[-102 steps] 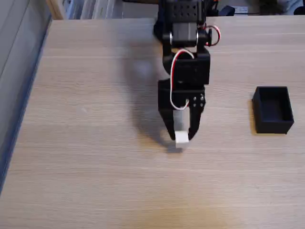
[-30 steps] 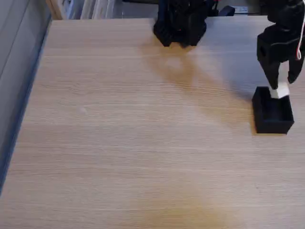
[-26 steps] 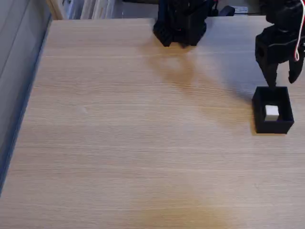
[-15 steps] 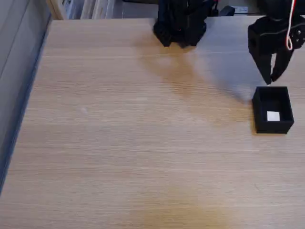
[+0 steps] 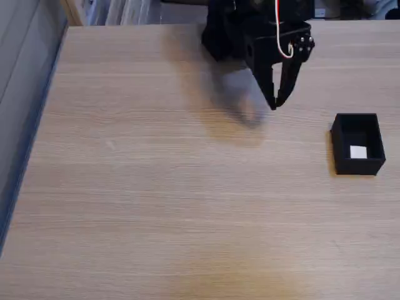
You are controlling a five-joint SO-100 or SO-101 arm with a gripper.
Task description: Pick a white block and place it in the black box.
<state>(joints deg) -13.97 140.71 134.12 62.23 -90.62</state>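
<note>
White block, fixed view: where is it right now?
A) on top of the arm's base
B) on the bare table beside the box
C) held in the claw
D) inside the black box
D: the white block lies on the floor of the black box, apart from the claw, which holds nothing.

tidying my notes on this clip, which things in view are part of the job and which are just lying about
Part of the job:
- white block, lying inside the box
- black box, at the right of the fixed view
- tool, fingertips together, holding nothing, apart from the box

Just lying about:
- wooden table
- blurred clutter beyond the table's far edge
</note>
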